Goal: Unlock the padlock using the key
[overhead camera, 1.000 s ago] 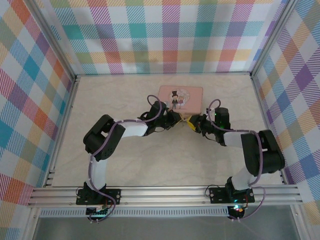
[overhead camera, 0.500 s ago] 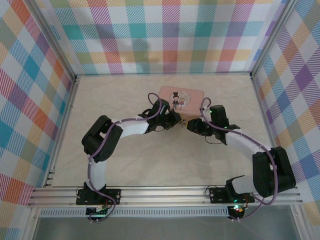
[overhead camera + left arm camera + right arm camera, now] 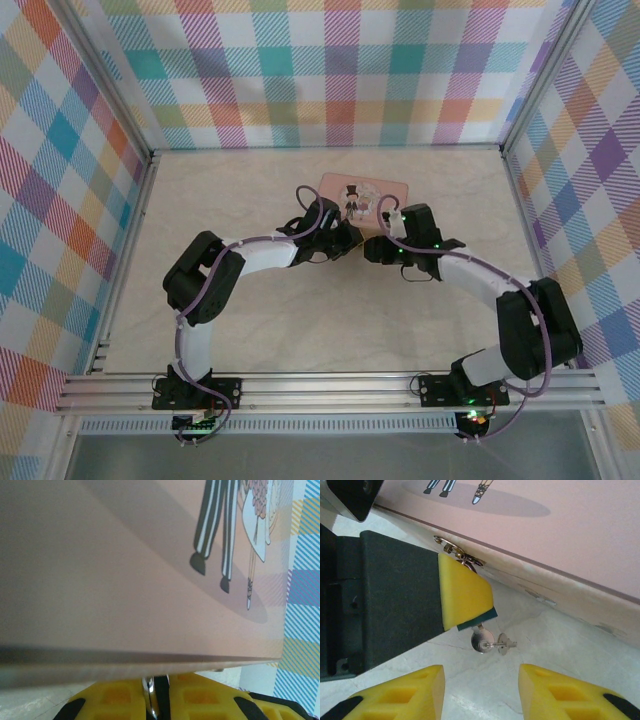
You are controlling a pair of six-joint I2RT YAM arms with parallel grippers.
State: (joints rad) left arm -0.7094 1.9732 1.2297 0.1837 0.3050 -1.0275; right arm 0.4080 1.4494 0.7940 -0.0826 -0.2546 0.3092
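black-and-white arms (image 3: 265,258), purple cables (image 3: 183,345), yellow fingertips (image 3: 405,692)

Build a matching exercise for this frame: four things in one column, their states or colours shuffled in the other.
Things:
1. left pincer
2. right pincer
3. key
4. tin

States:
a. open, nothing between its fingers
b. silvery, just below the padlock
c. pink, picture on its lid
d. shut on the padlock

Pairs: 1-d, 2-a, 3-b, 4-c

Both arms bend inward — the left gripper (image 3: 350,244) points toward 3 o'clock, jaws pinched tight. The right gripper (image 3: 372,250) faces it toward 9 o'clock, jaws parted.
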